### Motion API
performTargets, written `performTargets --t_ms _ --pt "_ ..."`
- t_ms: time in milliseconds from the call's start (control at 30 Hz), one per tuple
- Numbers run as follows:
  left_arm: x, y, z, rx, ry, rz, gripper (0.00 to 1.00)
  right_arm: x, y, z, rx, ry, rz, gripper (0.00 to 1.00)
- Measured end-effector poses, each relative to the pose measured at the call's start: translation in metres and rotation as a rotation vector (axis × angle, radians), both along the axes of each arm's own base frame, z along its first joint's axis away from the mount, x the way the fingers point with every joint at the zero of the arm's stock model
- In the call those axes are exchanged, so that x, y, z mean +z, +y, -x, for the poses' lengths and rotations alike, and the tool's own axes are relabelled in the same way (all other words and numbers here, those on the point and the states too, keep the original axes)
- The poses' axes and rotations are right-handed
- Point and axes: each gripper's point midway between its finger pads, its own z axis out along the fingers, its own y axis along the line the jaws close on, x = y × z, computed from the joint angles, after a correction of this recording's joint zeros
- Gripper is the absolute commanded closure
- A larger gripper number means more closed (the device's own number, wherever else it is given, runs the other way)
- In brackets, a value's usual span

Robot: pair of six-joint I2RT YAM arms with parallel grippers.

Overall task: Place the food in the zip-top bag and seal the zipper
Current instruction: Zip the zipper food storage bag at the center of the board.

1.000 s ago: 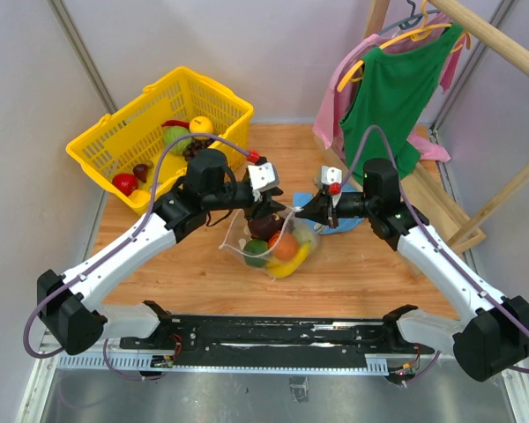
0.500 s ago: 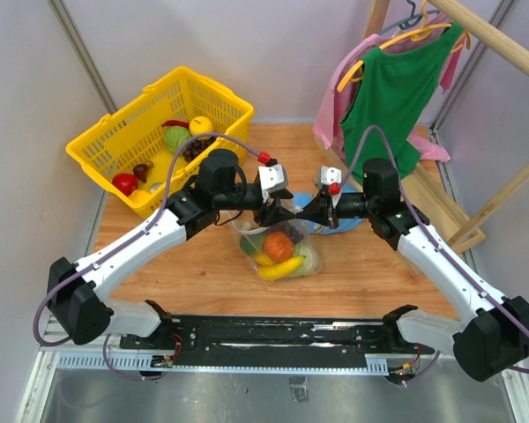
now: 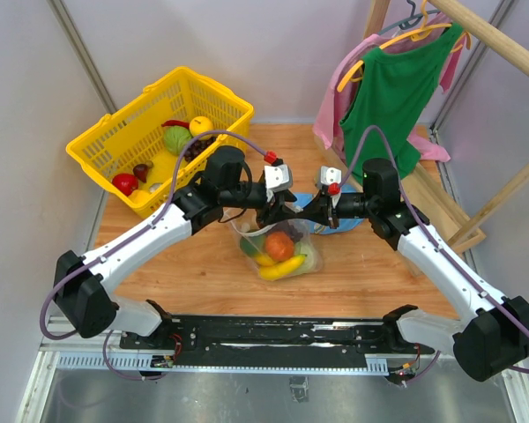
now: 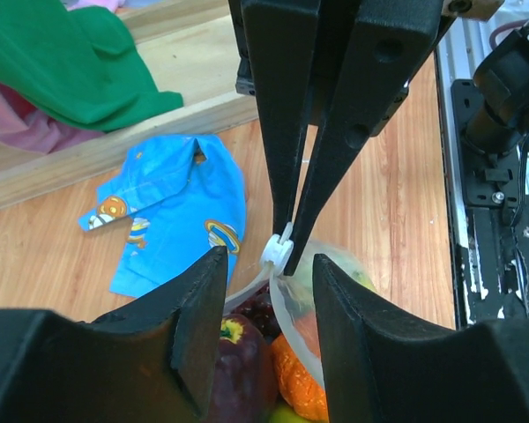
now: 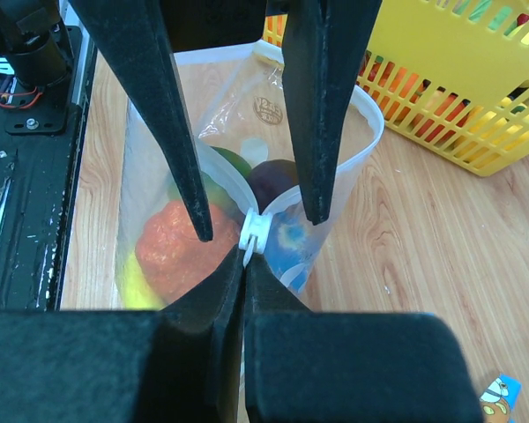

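Observation:
The zip-top bag (image 3: 279, 249) hangs at mid table with the food inside: an orange (image 3: 280, 244), a yellow banana (image 3: 278, 269), a dark purple fruit (image 4: 238, 361) and green pieces. My right gripper (image 5: 244, 262) is shut on the zipper strip (image 5: 370, 119) right below its white slider (image 5: 254, 233). My left gripper (image 4: 269, 260) is open, one finger on each side of the bag's mouth next to the slider (image 4: 276, 251), not touching it. The bag's mouth is still parted behind the slider. In the top view both grippers meet above the bag: left (image 3: 278, 209), right (image 3: 305, 211).
A yellow mesh basket (image 3: 115, 150) with more toy fruit stands at the back left. A blue printed cloth (image 4: 172, 207) lies just behind the bag. Green and pink clothes (image 3: 392, 84) hang on a wooden rack at the back right.
My left arm has moved right, bringing its gripper close to the right gripper over the bag's mouth. The bag has shifted slightly right and its food has resettled. The right arm has stayed put.

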Motion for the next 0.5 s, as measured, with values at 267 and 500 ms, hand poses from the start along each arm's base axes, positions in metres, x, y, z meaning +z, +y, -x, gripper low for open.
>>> performTargets --t_ms 267,500 --pt "-0.012 0.005 0.001 0.003 0.007 -0.050 0.53 -0.002 -0.001 0.000 -0.005 0.004 0.006 0.99" --pt "-0.013 0.006 -0.001 0.008 0.005 -0.066 0.85 -0.001 -0.001 0.000 -0.004 0.004 0.006 0.99"
